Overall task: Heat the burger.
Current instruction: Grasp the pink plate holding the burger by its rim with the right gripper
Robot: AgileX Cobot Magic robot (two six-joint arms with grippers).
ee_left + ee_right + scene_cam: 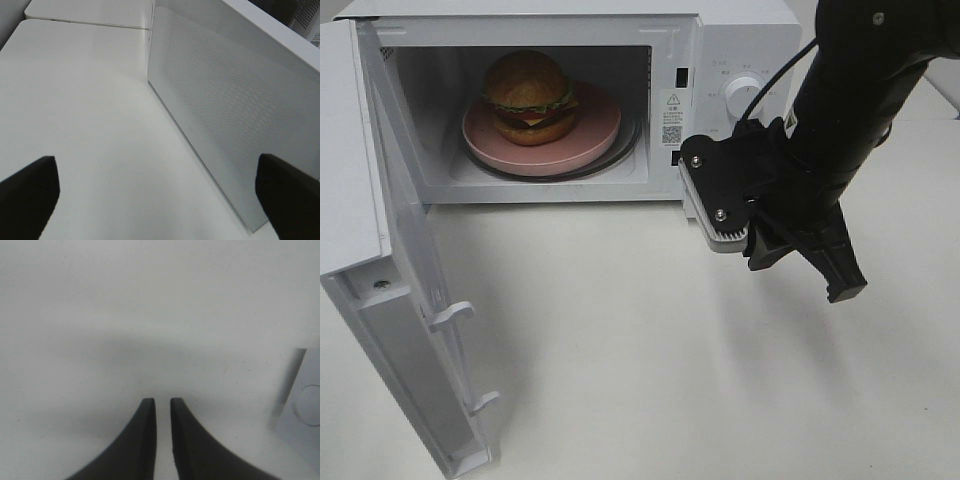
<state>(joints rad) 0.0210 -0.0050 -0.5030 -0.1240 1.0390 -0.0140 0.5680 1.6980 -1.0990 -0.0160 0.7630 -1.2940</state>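
Burger, glossy golden-brown domed bun over green lettuce, yellow cheese and dark patty. Sits on round pink plate inside boxy white microwave oven, hinged white door swung wide, on white bench. Left black end effector: released, fingers far apart, empty. Right black end effector: fingers parted by narrow slit, grasping nothing, over bench.

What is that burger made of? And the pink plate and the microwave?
The burger may be a plastic or rubber toy: its bun shines very evenly, but I can't be sure. The plate looks like smooth matte plastic or ceramic, plain pink with no glare. The microwave looks like white painted metal or plastic, with a smooth shell.
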